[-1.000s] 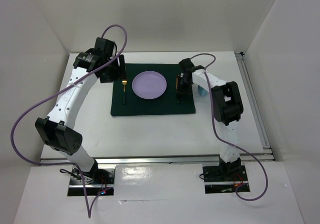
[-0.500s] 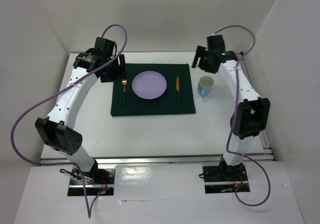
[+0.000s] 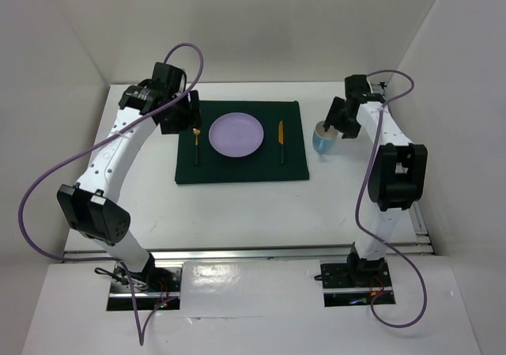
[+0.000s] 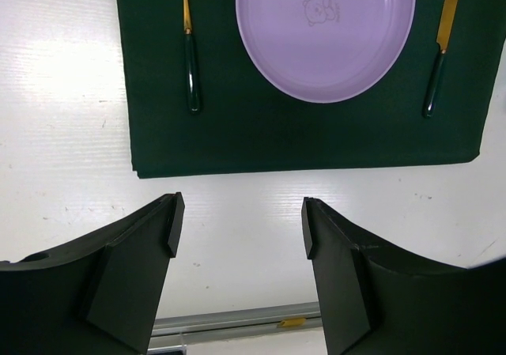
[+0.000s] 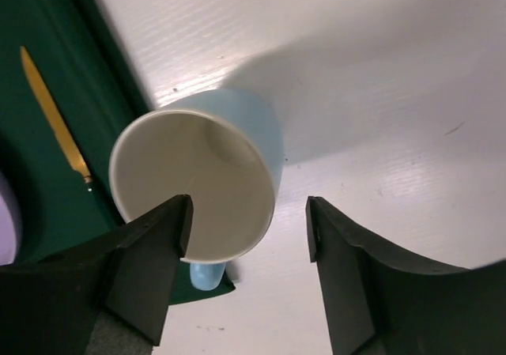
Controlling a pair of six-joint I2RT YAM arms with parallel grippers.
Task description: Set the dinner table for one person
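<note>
Place setting on the white table (image 3: 237,213), shown from above and from both wrists. Dark green cloth (image 3: 237,171) at mid-table, bearing a lilac plate (image 3: 236,134) at its centre, with a fork (image 3: 196,145) on the plate's left and a knife (image 3: 281,141) on its right, both gold with dark handles. Pale blue mug (image 3: 323,140) upright on bare table just beside the cloth's right edge, past the knife. Right hand (image 5: 247,228) spread wide over the mug, one finger above its mouth, the other outside its wall; no grip evident, contact not discernible. Left hand (image 4: 239,220) also wide and empty, poised near the cloth's far left corner. Step in hand, by judgement: picking up of the mug. Next move: a closing of the right hand, to take hold of the mug.
</note>
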